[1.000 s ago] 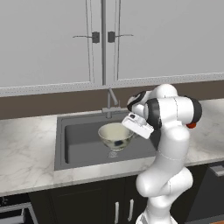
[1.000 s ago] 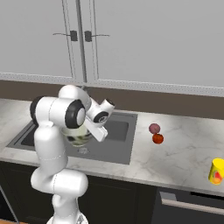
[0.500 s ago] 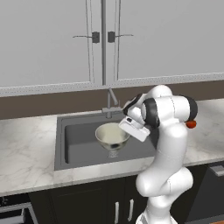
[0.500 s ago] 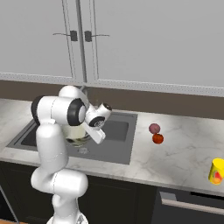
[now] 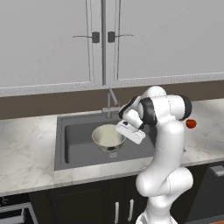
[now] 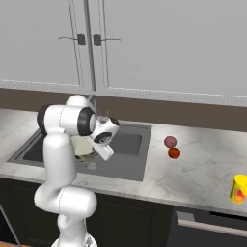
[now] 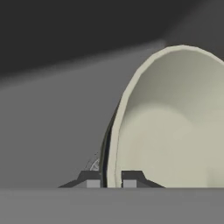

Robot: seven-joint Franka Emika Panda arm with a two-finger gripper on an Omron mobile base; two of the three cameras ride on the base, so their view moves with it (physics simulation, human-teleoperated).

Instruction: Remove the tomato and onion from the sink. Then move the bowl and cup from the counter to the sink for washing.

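Bowl (image 5: 108,138) hanging low in the sink (image 5: 78,140), jaws pinched on its rim, one finger (image 7: 132,178) inside the wall, the other outside. Best to ease it down level near the drain before letting go. Tomato (image 6: 174,153) and onion (image 6: 170,141) sit out on the table (image 6: 193,173); the cup (image 6: 239,188) waits far right.

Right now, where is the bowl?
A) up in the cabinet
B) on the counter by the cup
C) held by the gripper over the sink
C: the gripper pinches the rim of the bowl, which hangs over the sink.
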